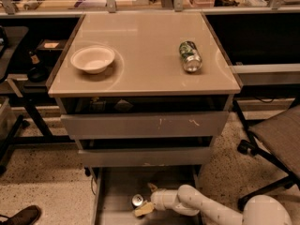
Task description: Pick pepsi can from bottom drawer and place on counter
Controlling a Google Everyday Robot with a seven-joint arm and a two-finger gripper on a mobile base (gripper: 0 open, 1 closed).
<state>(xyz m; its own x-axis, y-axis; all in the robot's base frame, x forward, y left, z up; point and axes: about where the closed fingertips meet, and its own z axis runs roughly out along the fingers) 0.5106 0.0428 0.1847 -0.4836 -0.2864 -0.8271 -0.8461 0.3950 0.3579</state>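
The pepsi can (137, 200) stands upright on the grey floor of the open bottom drawer (115, 205); only its silver top shows clearly. My gripper (145, 200) reaches into the drawer from the right at can height. Its tan fingers (143, 210) are spread apart, one behind the can and one in front, with the tips at the can's right side. I cannot tell whether they touch it. The beige counter (140, 41) lies above the drawers.
A white bowl (93, 58) sits on the counter's left and a green-and-silver can (190, 56) lies on its right. Two closed scuffed drawer fronts (140, 124) overhang the open drawer. An office chair (276, 139) stands to the right and a shoe (21, 216) shows at the bottom left.
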